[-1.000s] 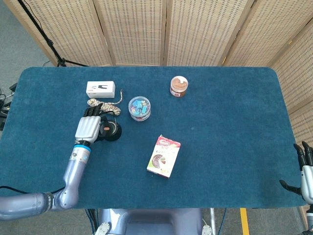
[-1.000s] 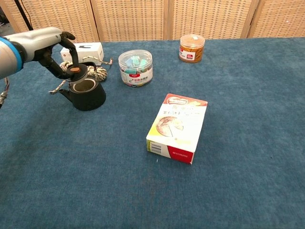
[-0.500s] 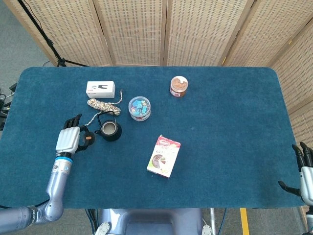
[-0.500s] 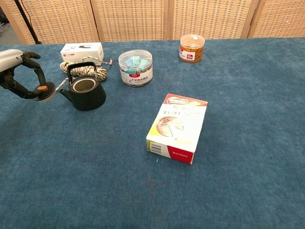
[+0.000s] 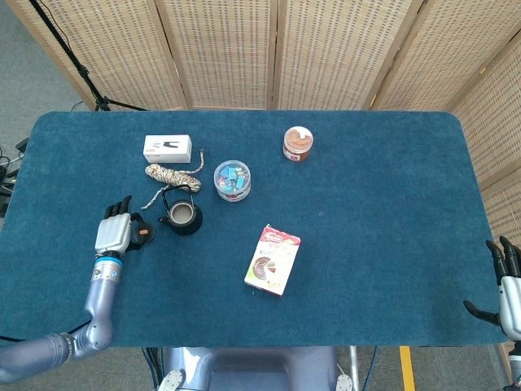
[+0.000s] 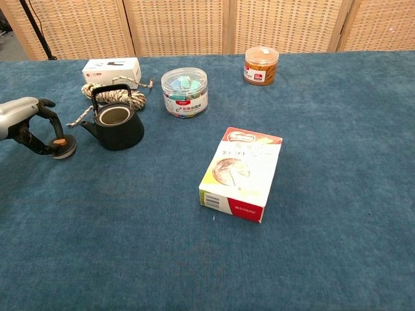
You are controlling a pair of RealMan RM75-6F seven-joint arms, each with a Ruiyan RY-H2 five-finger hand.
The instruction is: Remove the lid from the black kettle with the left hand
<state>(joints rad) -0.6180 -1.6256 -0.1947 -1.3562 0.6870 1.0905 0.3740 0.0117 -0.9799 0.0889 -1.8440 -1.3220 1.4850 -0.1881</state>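
You had the left robot hand [image 6: 29, 126] low over the bench [image 6: 311, 116], well to the left of the black kettle [image 6: 115, 126], with its fingers [image 6: 50, 122] curled down around the lid [image 6: 63, 146] by its small orange knob. The lid sat at or just above the blue cloth; the pictures could not settle whether it touched. In the head view the same left robot hand [image 5: 115, 234] showed just left of the black kettle [image 5: 182, 217], the lid [image 5: 142, 236] tucked against its inner side.

The kettle stood upright and uncovered, its round mouth open and its handle raised, spout pointing toward the lid. Just behind the kettle lay a coil of rope [image 6: 117, 94], and behind that a white box [image 6: 110, 69]. To the kettle's right and slightly behind stood a clear tub [image 6: 185, 92] of small coloured items, and farther right and back an orange-lidded jar [image 6: 261, 65]. A snack carton [image 6: 242, 173] lay flat in front of the kettle and well to its right.

Your right robot hand [image 5: 507, 285] waited far from the kettle at the bench's right edge, fingers spread and holding nothing
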